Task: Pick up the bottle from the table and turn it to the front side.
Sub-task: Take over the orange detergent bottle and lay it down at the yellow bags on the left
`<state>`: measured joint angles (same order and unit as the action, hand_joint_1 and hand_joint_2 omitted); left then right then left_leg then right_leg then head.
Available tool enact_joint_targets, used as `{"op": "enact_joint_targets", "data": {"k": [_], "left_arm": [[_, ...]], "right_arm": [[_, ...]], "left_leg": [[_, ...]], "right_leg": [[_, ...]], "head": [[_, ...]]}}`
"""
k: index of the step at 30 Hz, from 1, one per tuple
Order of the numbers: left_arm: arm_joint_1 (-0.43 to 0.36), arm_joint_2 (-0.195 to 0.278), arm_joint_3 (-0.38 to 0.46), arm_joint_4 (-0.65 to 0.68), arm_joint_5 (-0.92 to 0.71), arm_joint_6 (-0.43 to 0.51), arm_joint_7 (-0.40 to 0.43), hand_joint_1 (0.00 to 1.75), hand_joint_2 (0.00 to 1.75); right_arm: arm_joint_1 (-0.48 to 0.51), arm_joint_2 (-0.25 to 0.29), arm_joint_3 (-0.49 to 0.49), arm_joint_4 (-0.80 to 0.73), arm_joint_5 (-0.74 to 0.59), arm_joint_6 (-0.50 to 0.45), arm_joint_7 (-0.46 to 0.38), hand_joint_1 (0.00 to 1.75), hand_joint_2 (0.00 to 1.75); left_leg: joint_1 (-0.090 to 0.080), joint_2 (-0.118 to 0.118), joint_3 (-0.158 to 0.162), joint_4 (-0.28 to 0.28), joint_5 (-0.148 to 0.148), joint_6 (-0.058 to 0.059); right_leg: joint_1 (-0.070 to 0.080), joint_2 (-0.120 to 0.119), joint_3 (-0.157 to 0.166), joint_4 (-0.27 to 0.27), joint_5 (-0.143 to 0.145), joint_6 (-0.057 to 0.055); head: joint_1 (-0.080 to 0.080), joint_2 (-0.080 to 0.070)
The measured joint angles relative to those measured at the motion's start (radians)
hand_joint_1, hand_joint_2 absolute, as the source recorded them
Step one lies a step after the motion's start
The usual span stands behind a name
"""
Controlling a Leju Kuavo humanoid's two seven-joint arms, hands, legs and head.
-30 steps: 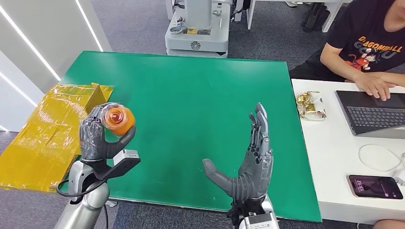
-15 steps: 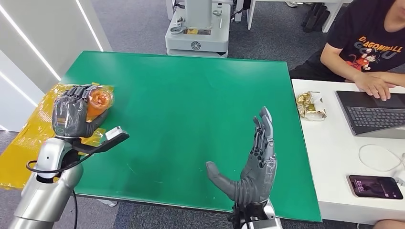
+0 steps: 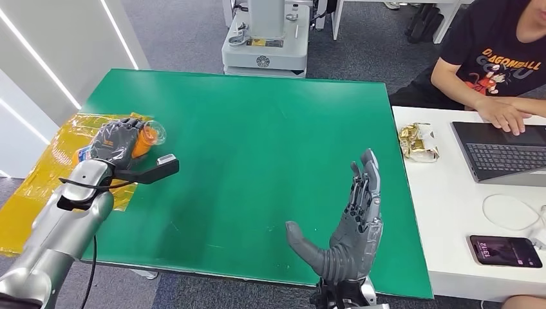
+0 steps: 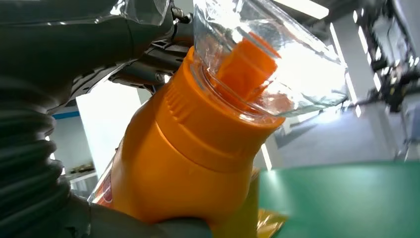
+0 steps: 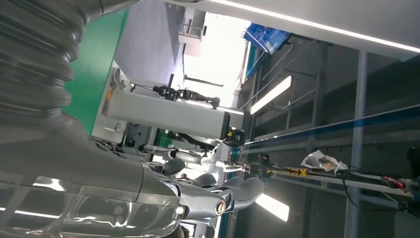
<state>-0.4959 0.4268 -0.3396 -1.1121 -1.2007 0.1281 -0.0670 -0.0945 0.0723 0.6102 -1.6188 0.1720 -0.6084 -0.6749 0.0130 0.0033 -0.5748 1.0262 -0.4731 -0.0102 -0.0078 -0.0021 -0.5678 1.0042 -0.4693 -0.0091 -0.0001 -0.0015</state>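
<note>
**Left hand holds the orange bottle at the table's edge**

From the head view, the left hand (image 3: 114, 143) is wrapped around the orange bottle (image 3: 147, 138). It holds the bottle up over the left edge of the green table (image 3: 270, 148), just above some crinkly yellow wrap (image 3: 45, 180). The bottle lies on its side, with its clear cap end poking out toward the middle of the table. The right hand (image 3: 348, 232) stands up over the near side of the table with its fingers spread wide. It holds nothing. A person sits at a white desk (image 3: 451, 212) with a laptop (image 3: 502, 154) and a phone (image 3: 505, 251).

From the left wrist view, the bottle (image 4: 183, 163) is very close. A clear cap (image 4: 267, 54) sits over an orange spout. A label may be on the side, but it is too hidden to read.

From the right wrist view, the dark fingers (image 5: 218, 193) stick out straight, with nothing in them.

The bottle looks like smooth, stiff plastic, so it could slip as it turns. It is probably light. The wide orange body is the best place to hold it, not the thin clear cap.
</note>
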Motion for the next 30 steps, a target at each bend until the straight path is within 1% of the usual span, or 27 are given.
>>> {"op": "enact_joint_targets", "data": {"k": [3, 6, 12, 19, 24, 30], "left_arm": [[-0.055, -0.002, -0.049, 0.111, -0.013, -0.020, -0.012, 1.75, 1.75], [-0.103, -0.003, -0.096, 0.212, -0.015, -0.026, -0.045, 1.75, 1.75], [-0.152, -0.002, -0.164, 0.345, -0.024, -0.022, -0.091, 1.75, 1.75], [-0.186, 0.017, -0.209, 0.422, -0.029, -0.033, -0.120, 1.75, 1.75], [-0.192, 0.044, -0.216, 0.455, -0.032, -0.009, -0.097, 1.75, 1.75], [-0.225, 0.070, -0.210, 0.484, -0.011, 0.064, -0.046, 1.75, 1.75]], "right_arm": [[-0.001, -0.003, 0.001, -0.003, -0.017, -0.009, -0.005, 0.00, 1.75], [-0.005, -0.006, 0.005, -0.004, -0.042, -0.013, -0.011, 0.00, 1.75], [-0.022, -0.013, 0.018, 0.002, -0.076, -0.024, -0.019, 0.00, 1.75], [-0.046, -0.014, 0.038, 0.016, -0.089, -0.041, -0.021, 0.00, 1.75], [-0.060, -0.014, 0.052, 0.028, -0.089, -0.050, -0.021, 0.00, 1.75], [-0.068, -0.014, 0.072, 0.037, -0.080, -0.051, -0.016, 0.00, 1.75]], "left_leg": [[0.000, -0.001, 0.000, 0.000, 0.000, 0.000], [0.000, -0.001, 0.000, 0.000, 0.001, -0.001], [0.000, -0.001, 0.000, 0.000, 0.001, -0.002], [0.000, 0.000, 0.001, 0.000, 0.002, -0.003], [0.001, 0.000, 0.001, 0.000, 0.003, -0.005], [0.002, 0.000, 0.000, 0.000, 0.003, -0.005]], "right_leg": [[0.000, -0.001, 0.000, 0.000, 0.000, 0.000], [0.000, -0.001, 0.001, 0.000, 0.000, 0.000], [0.000, -0.001, 0.000, 0.002, 0.001, -0.001], [0.000, 0.001, -0.001, 0.004, 0.001, -0.002], [0.001, 0.000, -0.002, 0.005, 0.001, -0.002], [0.001, 0.000, -0.002, 0.005, 0.001, -0.003]], "head": [[0.000, 0.000], [0.000, 0.000], [0.000, 0.000], [0.000, 0.000], [0.000, 0.000], [0.000, 0.000]]}}
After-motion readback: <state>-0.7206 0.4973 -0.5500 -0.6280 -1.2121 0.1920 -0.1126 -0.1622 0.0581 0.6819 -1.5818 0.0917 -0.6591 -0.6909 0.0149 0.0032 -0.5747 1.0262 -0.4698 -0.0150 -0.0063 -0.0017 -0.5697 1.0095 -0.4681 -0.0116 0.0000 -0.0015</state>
